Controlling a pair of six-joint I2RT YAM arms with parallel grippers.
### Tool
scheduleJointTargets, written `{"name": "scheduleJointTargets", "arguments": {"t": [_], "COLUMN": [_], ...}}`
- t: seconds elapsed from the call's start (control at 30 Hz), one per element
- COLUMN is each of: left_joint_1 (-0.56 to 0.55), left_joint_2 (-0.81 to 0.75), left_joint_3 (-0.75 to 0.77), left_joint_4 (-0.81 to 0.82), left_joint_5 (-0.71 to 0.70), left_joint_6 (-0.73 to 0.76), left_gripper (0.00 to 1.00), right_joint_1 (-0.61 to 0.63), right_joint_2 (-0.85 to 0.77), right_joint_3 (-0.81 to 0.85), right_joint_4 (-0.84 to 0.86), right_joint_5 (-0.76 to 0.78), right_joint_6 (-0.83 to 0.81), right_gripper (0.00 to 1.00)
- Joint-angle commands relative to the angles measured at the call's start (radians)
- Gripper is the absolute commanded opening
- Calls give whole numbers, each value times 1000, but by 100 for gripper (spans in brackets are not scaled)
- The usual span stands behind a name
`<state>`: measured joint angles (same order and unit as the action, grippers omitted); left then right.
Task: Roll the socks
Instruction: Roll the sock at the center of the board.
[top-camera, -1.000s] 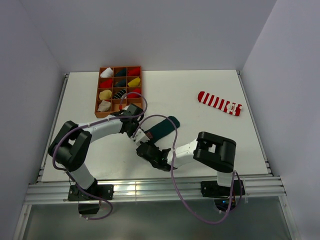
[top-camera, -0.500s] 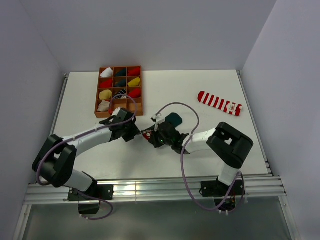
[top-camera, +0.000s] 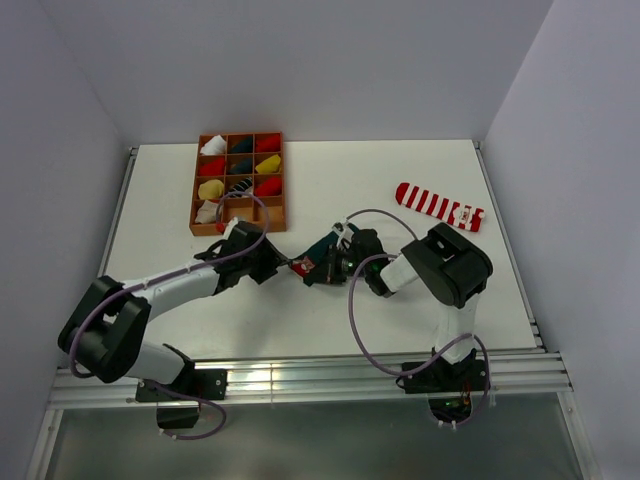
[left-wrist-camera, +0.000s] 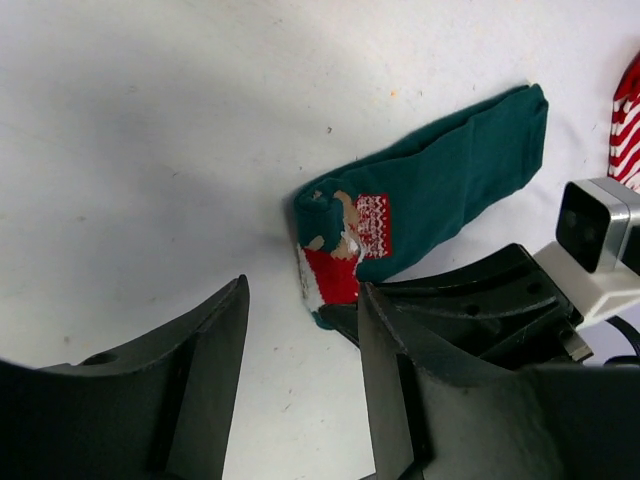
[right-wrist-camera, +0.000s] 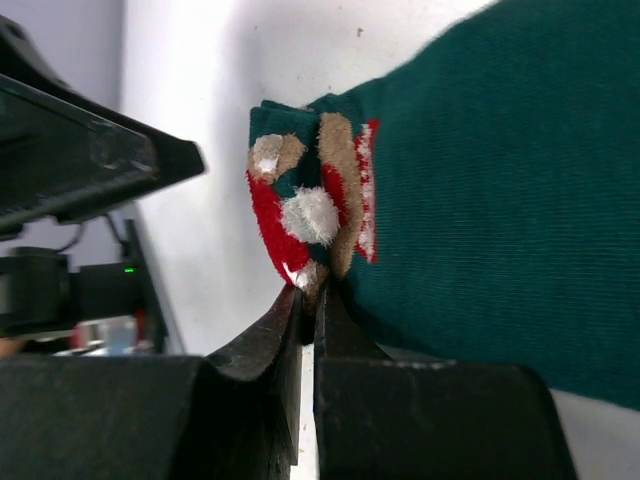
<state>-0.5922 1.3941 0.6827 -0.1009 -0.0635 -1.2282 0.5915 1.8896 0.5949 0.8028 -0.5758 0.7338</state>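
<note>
dark green sock (left-wrist-camera: 440, 195) on bench (top-camera: 400, 300), its folded figured end clenched in right tool (right-wrist-camera: 308, 300); left tool (left-wrist-camera: 303, 300) released, just beside that end.

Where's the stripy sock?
In the top view, the striped sock lies flat at the right side of the table, apart from the green sock near the middle.

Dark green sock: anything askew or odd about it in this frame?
The dark green sock has its figure end doubled over and bunched, and the right gripper pinches only the fold's edge. The left gripper is open beside that end. Nothing looks damaged.
</note>
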Motion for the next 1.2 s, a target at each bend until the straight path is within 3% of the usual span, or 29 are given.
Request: {"name": "scheduleJointTargets", "arguments": {"t": [0.0,0.9,1.0,1.17], "left_joint_1": [-4,-21,-21,-38], "left_joint_2": [48,253,278,309], "left_joint_3": [1,123,141,167], "left_joint_4": [92,127,104,32], "left_joint_5": [50,5,5,-5], "left_joint_6": [-17,39,47,70], "left_gripper": [52,52,48,31], "right_joint_1": [-35,-71,-71,-70], "right_joint_2": [68,134,131,117], "right_joint_3": [-38,-9,-6,-3], "right_joint_4": [9,-45,-51,-76], "right_joint_5": [-62,-67,-67,-52], "right_joint_6": [81,95,90,81], "right_gripper": [0,0,0,0]}}
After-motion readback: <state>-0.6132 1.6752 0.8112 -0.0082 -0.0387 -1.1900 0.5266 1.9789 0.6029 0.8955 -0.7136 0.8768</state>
